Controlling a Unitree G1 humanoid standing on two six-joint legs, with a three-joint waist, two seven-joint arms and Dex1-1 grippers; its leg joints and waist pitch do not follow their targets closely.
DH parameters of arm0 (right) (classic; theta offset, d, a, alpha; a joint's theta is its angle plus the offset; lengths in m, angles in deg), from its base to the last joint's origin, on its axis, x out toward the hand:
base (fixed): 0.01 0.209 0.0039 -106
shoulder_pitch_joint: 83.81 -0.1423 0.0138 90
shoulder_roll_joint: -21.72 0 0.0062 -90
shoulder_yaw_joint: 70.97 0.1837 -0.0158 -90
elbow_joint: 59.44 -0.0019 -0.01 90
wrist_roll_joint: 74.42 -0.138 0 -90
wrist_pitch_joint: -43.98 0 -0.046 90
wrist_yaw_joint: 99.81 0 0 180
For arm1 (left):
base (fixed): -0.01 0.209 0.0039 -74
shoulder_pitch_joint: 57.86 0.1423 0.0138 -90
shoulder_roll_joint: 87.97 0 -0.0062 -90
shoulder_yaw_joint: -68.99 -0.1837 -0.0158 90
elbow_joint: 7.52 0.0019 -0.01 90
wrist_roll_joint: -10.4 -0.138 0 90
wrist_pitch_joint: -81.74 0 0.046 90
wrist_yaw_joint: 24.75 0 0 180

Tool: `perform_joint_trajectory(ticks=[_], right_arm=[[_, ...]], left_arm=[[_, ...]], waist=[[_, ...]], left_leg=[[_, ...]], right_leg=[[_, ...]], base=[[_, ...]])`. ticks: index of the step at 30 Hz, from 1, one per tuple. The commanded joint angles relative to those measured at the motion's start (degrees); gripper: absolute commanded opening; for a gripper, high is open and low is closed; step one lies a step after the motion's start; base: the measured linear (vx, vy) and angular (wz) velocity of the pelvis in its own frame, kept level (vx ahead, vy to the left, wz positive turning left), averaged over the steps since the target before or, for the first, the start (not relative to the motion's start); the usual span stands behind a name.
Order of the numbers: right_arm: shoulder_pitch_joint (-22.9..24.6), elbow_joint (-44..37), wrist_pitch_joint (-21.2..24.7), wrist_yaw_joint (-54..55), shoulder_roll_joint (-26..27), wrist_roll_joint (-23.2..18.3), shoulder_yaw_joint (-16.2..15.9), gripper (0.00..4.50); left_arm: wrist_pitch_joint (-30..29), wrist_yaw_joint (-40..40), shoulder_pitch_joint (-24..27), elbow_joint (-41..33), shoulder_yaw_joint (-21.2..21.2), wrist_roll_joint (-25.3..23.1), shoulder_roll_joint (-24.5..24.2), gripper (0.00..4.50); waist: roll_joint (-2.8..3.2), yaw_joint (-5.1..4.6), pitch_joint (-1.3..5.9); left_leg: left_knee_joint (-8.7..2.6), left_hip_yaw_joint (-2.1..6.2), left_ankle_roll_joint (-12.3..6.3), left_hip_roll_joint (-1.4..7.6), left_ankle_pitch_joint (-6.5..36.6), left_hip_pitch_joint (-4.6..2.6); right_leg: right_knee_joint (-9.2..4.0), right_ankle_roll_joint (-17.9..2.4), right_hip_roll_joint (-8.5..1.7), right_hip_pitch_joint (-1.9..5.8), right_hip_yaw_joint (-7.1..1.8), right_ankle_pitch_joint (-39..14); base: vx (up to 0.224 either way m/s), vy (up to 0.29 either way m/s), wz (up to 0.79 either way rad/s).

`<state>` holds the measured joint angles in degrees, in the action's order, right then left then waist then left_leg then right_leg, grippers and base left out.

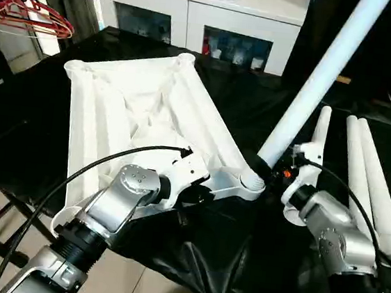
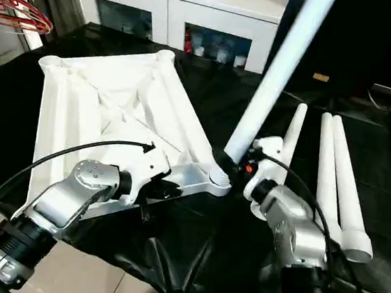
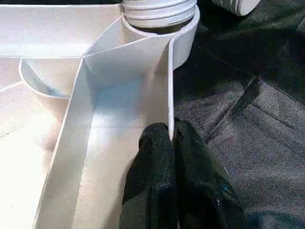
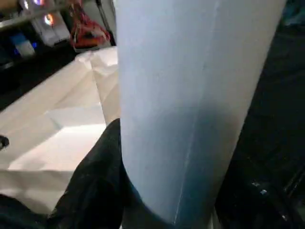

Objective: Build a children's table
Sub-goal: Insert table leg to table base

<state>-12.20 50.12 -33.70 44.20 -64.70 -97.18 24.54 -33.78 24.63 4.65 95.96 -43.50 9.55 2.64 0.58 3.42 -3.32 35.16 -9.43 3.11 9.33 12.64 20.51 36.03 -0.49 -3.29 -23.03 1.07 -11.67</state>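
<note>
The white table top (image 1: 137, 105) lies upside down on black cloth, ribs facing up. A long white leg (image 1: 314, 82) stands tilted in its near right corner socket (image 1: 251, 184), leaning up and to the right. My right gripper (image 1: 268, 169) is shut on this leg just above the socket; in the right wrist view a black finger (image 4: 95, 181) wraps the leg (image 4: 190, 95). My left gripper (image 3: 172, 138) is shut on the table top's thin rim (image 3: 169, 95), a little way from that socket (image 3: 162, 14).
Three loose white legs (image 1: 363, 178) lie side by side on the cloth to the right. A white cabinet with glass doors (image 1: 195, 13) stands behind. Red hangers (image 1: 28, 10) hang at the far left. The cloth drapes over the near edge.
</note>
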Motion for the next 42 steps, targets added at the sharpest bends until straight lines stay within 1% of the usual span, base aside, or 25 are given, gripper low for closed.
perform_joint_trajectory(ticks=[1, 3, 4, 6, 7, 8, 9, 10, 12, 13, 16, 17, 18, 20, 22, 24, 26, 27, 31, 35, 36, 37, 38, 40, 42], right_arm=[[2.9, 4.8, -1.2, 0.6, 0.0, 1.6, 1.0, 1.91], [3.9, 5.5, -2.9, 0.4, 0.6, 1.4, 1.8, 1.91], [4.3, 5.7, -4.0, 0.4, 0.8, 1.5, 2.0, 1.91], [5.3, 5.8, -6.2, 0.1, 1.1, 1.4, 2.2, 1.91], [5.8, 5.8, -7.2, -0.1, 1.3, 1.3, 2.3, 1.91], [6.2, 5.9, -8.4, -0.2, 1.4, 1.3, 2.3, 1.91], [6.4, 6.0, -9.0, -0.2, 1.4, 1.4, 2.3, 1.91], [6.5, 5.9, -9.3, -0.3, 1.4, 1.4, 2.3, 1.91], [6.8, 5.6, -10.0, -0.6, 1.5, 1.4, 2.3, 1.91], [6.9, 5.6, -10.5, -0.8, 1.5, 1.5, 2.3, 1.91], [7.7, 4.3, -11.9, -1.0, 1.5, 1.6, 2.1, 1.91], [8.4, 3.0, -12.4, -1.1, 1.4, 1.9, 1.7, 1.91], [8.7, 2.1, -12.5, -1.2, 1.2, 2.0, 1.3, 1.91], [9.2, 0.5, -12.7, -1.3, 0.9, 2.3, 0.7, 1.91], [9.3, -0.4, -12.8, -1.3, 0.6, 2.6, 0.4, 1.91], [9.3, -2.0, -12.2, -1.3, -0.3, 3.5, -0.5, 1.91], [9.4, -3.8, -11.7, -1.6, -1.6, 4.7, -1.6, 1.91], [9.4, -3.8, -11.7, -1.6, -1.6, 4.7, -1.6, 1.91], [9.9, -6.2, -10.7, -2.3, -2.9, 4.9, -2.3, 1.91], [9.9, -6.5, -9.7, -2.1, -3.7, 5.3, -2.5, 1.91], [9.8, -6.5, -9.0, -2.0, -4.2, 5.6, -2.9, 1.91], [9.6, -6.5, -8.5, -2.1, -4.7, 6.0, -3.4, 1.91], [9.3, -6.5, -8.1, -2.3, -4.9, 6.2, -3.7, 1.91], [8.7, -6.3, -7.0, -3.1, -5.1, 6.0, -4.2, 1.91], [7.6, -5.6, -6.3, -3.8, -5.4, 6.7, -5.0, 1.91]], left_arm=[[0.9, 0.9, -0.9, 0.2, 0.3, 0.9, -0.5, 0.0], [1.0, 0.9, -1.2, 0.5, 0.4, 0.8, -0.5, 0.0], [1.1, 0.9, -1.2, 0.7, 0.4, 0.7, -0.5, 0.0], [1.2, 0.8, -1.4, 1.1, 0.5, 0.6, -0.5, 0.0], [1.3, 0.7, -1.5, 1.3, 0.6, 0.5, -0.4, 0.0], [1.4, 0.7, -1.6, 1.5, 0.6, 0.5, -0.4, 0.0], [1.4, 0.7, -1.6, 1.5, 0.6, 0.5, -0.4, 0.0], [1.5, 0.7, -1.6, 1.6, 0.6, 0.4, -0.3, 0.0], [1.7, 0.7, -1.7, 1.8, 0.5, 0.3, -0.3, 0.0], [1.8, 0.7, -1.8, 1.9, 0.5, 0.2, -0.3, 0.0], [2.1, 0.6, -1.9, 2.3, 0.4, 0.1, -0.3, 0.0], [2.4, 0.6, -2.1, 2.6, 0.2, -0.3, -0.4, 0.0], [2.7, 0.6, -2.1, 2.7, 0.1, -0.5, -0.5, 0.0], [2.9, 0.7, -2.2, 2.9, 0.0, -0.6, -0.6, 0.0], [3.0, 0.8, -2.2, 3.0, 0.0, -0.6, -0.6, 0.0], [3.1, 0.8, -2.2, 3.1, 0.0, -0.6, -0.7, 0.0], [3.3, 0.8, -2.3, 3.3, -0.1, -0.6, -0.7, 0.0], [3.3, 0.8, -2.3, 3.3, -0.1, -0.6, -0.7, 0.0], [3.6, 0.8, -2.5, 3.7, -0.3, -0.8, -0.8, 0.0], [3.8, 0.9, -2.6, 4.0, -0.4, -0.8, -0.8, 0.0], [3.8, 1.1, -2.6, 4.0, -0.5, -0.8, -0.9, 0.0], [3.8, 1.3, -2.5, 4.0, -0.6, -0.8, -1.0, 0.0], [3.9, 1.5, -2.5, 3.9, -0.7, -0.8, -1.0, 0.0], [4.0, 2.0, -2.4, 3.7, -1.1, -0.8, -1.3, 0.0], [3.8, 2.7, -2.2, 3.2, -1.4, -0.6, -1.4, 0.0]], waist=[[-0.04, 0.51, 3.72], [-0.05, 0.51, 3.66], [0.53, 0.68, 3.65], [0.19, 0.65, 3.64], [0.56, 0.68, 3.69], [0.6, 0.68, 3.62], [0.46, 0.67, 3.62], [0.45, 0.69, 3.63], [0.68, 0.76, 3.56], [0.6, 0.76, 3.57], [0.64, 0.98, 3.65], [0.78, 1.09, 3.63], [0.67, 1.22, 3.67], [0.72, 1.47, 3.69], [0.63, 1.57, 3.69], [0.7, 1.58, 3.56], [0.58, 1.53, 3.47], [0.56, 1.54, 3.48], [0.51, 1.61, 3.6], [0.51, 1.56, 3.52], [0.42, 1.54, 3.45], [0.43, 1.56, 3.49], [0.28, 1.52, 3.47], [0.36, 1.48, 3.48], [0.04, 1.49, 3.54]], left_leg=[[-4.15, 0.82, -3.4, 3.03, 4.9, 0.22], [-4.22, 0.83, -3.3, 3.03, 5.2, 0.2], [-4.26, 0.95, -3.06, 3.07, 5.6, 0.17], [-4.33, 0.9, -3.07, 3.11, 5.9, 0.13], [-4.33, 0.94, -3.03, 3.12, 5.8, 0.11], [-4.36, 0.94, -3.05, 3.13, 6.1, 0.16], [-4.41, 0.94, -2.99, 3.11, 6.5, 0.15], [-4.43, 0.93, -2.97, 3.09, 6.7, 0.1], [-4.53, 0.96, -2.78, 3.17, 7.5, 0.05], [-4.58, 0.98, -2.71, 3.18, 7.6, 0.08], [-4.57, 0.98, -2.69, 3.2, 7.4, 0.04], [-4.57, 0.97, -2.72, 3.22, 7.3, 0.03], [-4.57, 0.95, -2.89, 3.21, 6.7, 0.04], [-4.57, 0.93, -3.14, 3.24, 6.3, 0.05], [-4.58, 0.91, -3.21, 3.21, 6.1, 0.1], [-4.7, 0.9, -2.95, 3.22, 7.0, 0.04], [-4.77, 0.87, -2.69, 3.18, 7.7, 0.09], [-4.79, 0.88, -2.54, 3.2, 7.8, 0.03], [-4.68, 0.84, -3.08, 3.23, 6.4, 0.13], [-4.74, 0.84, -3.18, 3.24, 6.8, 0.15], [-4.79, 0.81, -3.05, 3.24, 7.3, 0.1], [-4.77, 0.82, -3.02, 3.22, 7.1, 0.08], [-4.75, 0.79, -3.09, 3.19, 7.0, 0.11], [-4.75, 0.79, -3.06, 3.18, 6.9, 0.16], [-4.72, 0.78, -3.25, 3.24, 6.4, 0.2]], right_leg=[[-4.2, -16.0, -4.53, 3.42, -2.15, -3.3], [-4.27, -15.9, -4.48, 3.39, -2.13, -3.7], [-4.26, -15.9, -4.56, 3.37, -2.13, -4.1], [-4.36, -15.7, -4.5, 3.38, -2.14, -4.1], [-4.34, -15.6, -4.5, 3.36, -2.11, -3.8], [-4.41, -15.6, -4.52, 3.33, -2.12, -4.0], [-4.48, -15.6, -4.5, 3.36, -2.12, -4.5], [-4.5, -15.5, -4.49, 3.37, -2.12, -4.8], [-4.66, -15.3, -4.52, 3.29, -2.15, -6.1], [-4.66, -15.2, -4.49, 3.31, -2.12, -6.3], [-4.62, -15.0, -4.49, 3.26, -2.16, -5.7], [-4.63, -15.0, -4.49, 3.21, -2.17, -5.5], [-4.56, -14.9, -4.44, 3.27, -2.16, -4.6], [-4.53, -14.8, -4.46, 3.27, -2.15, -3.9], [-4.55, -14.7, -4.44, 3.27, -2.12, -3.9], [-4.81, -14.3, -4.43, 3.24, -2.11, -5.8], [-4.96, -13.8, -4.44, 3.21, -2.16, -7.6], [-5.0, -13.4, -4.42, 3.19, -2.17, -8.3], [-4.82, -13.4, -4.43, 3.17, -2.2, -6.2], [-4.93, -13.5, -4.43, 3.15, -2.17, -6.8], [-5.07, -13.3, -4.42, 3.11, -2.17, -8.0], [-5.03, -13.1, -4.39, 3.14, -2.19, -7.9], [-5.07, -13.1, -4.37, 3.13, -2.18, -8.0], [-5.08, -13.0, -4.42, 3.08, -2.19, -8.6], [-4.96, -13.0, -4.46, 3.13, -2.17, -7.8]], base=[[0.0, 0.0, 0.0], [0.0, 0.0, 0.0], [0.0, 0.0, 0.0], [0.0, 0.0, 0.0], [0.0, 0.0, 0.0], [0.0, 0.0, 0.0], [0.0, 0.0, 0.0], [0.0, 0.0, 0.0], [0.0, 0.0, 0.0], [0.0, 0.0, 0.0], [0.0, 0.0, 0.0], [0.0, 0.0, 0.0], [0.0, 0.0, 0.0], [0.0, 0.0, 0.0], [0.0, 0.0, 0.0], [0.0, 0.0, 0.0], [0.0, 0.0, 0.0], [0.0, 0.0, 0.0], [0.0, 0.0, 0.0], [0.0, 0.0, 0.0], [0.0, 0.0, 0.0], [0.0, 0.0, 0.0], [0.0, 0.0, 0.0], [0.0, 0.0, 0.0], [0.0, 0.0, 0.0]])
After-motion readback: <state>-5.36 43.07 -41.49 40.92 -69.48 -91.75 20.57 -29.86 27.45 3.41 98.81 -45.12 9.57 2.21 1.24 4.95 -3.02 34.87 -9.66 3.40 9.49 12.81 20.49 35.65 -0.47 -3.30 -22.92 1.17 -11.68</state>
